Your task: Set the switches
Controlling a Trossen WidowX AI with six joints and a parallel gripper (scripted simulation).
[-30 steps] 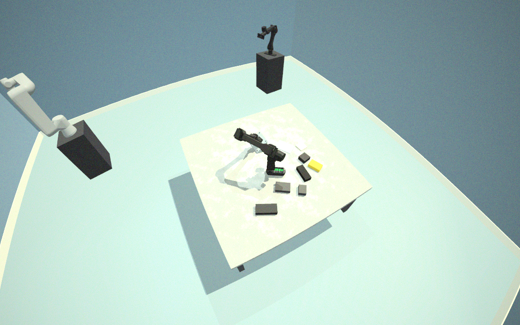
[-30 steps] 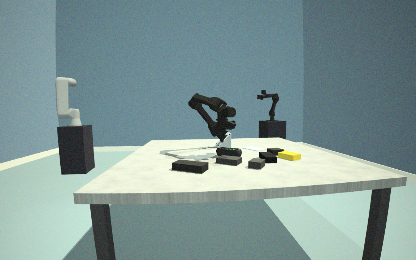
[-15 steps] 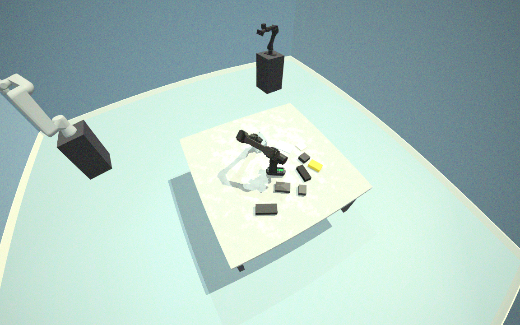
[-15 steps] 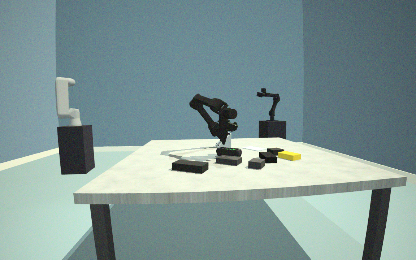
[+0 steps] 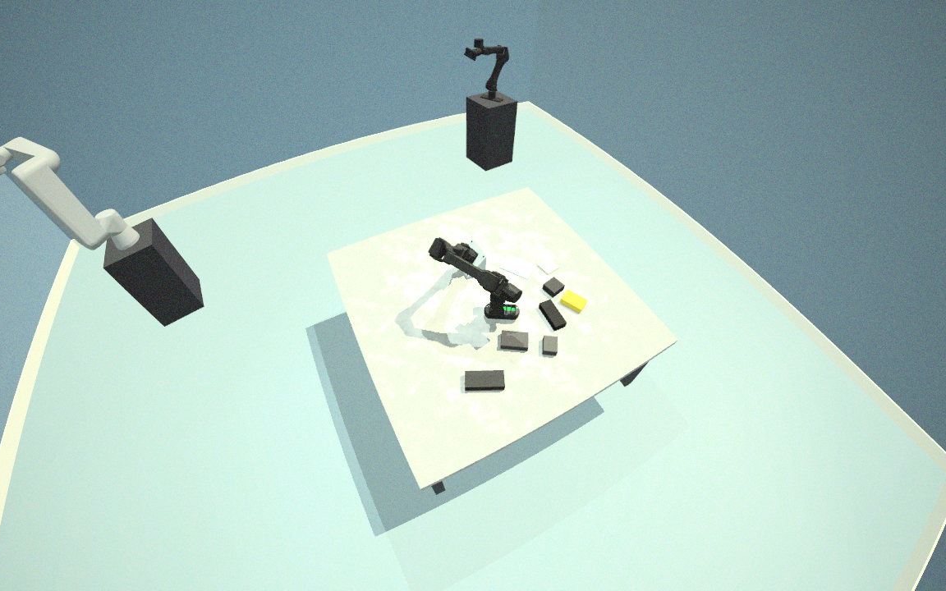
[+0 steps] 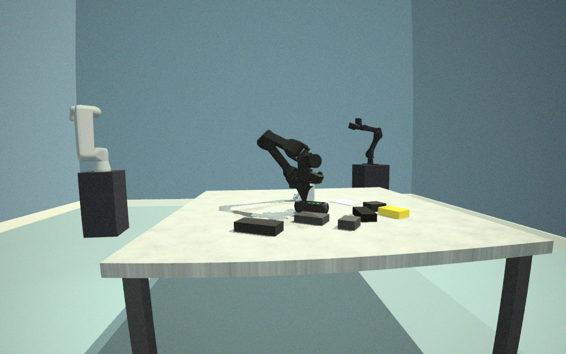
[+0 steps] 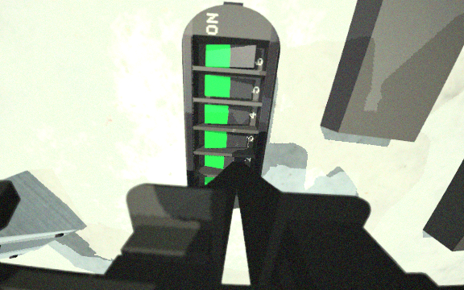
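Observation:
The dark grey controller unit (image 5: 512, 316) (image 6: 311, 208) (image 7: 236, 20) sits on its base, switches up. In the wrist view its ON marking is at the far end, and the green ends of the rockers face left. The sixth rocker (image 7: 229, 56) is farthest, and its dark end looks brighter than the others. The tilt of each rocker is hard to tell. My gripper (image 6: 305, 200) (image 7: 237, 167) is shut and empty, tips down at the unit's near end, over the dark side around the second rocker. It partly hides the two nearest rockers; contact cannot be told. The underside label is hidden.
A dark grey block (image 5: 514, 340) (image 6: 311, 218) (image 7: 409, 80) lies close beside the unit. A small block (image 5: 549, 345) (image 6: 349, 222), a long block (image 5: 484, 379) (image 6: 258, 226), a black block (image 5: 552, 314) (image 6: 365, 214) and a yellow block (image 5: 573, 301) (image 6: 393, 212) lie around.

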